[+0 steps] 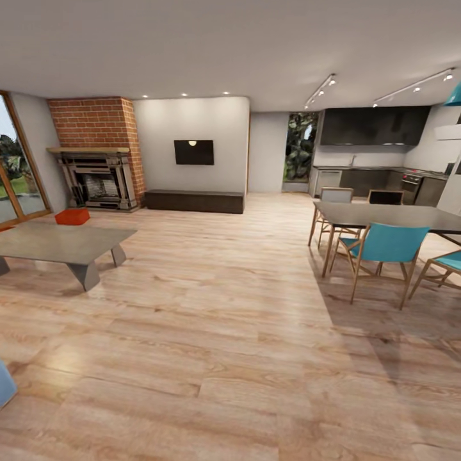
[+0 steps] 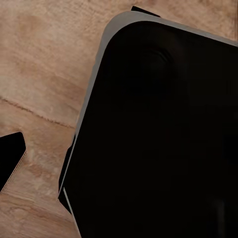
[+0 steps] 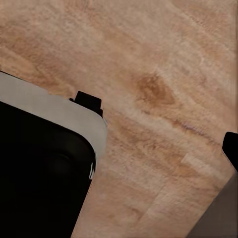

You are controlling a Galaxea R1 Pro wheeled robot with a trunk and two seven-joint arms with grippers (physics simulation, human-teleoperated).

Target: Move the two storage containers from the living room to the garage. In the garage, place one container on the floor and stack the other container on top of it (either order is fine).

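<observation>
Red-orange storage container (image 1: 72,216) on the wood-plank floor (image 1: 230,358) beside the brick fireplace (image 1: 97,179), beyond the low grey coffee table (image 1: 61,244), far from both pincers, their state impossible to tell; risk of clipping that table while driving over.

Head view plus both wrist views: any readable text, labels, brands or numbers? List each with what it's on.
None readable.
Wall screen: dark, no text.
Red-orange storage container by the fireplace: plain, no label.
Kitchen appliances: too small and blurred to show any markings.
Wrist views: wood-plank floor and the robot's dark base, no print.
</observation>
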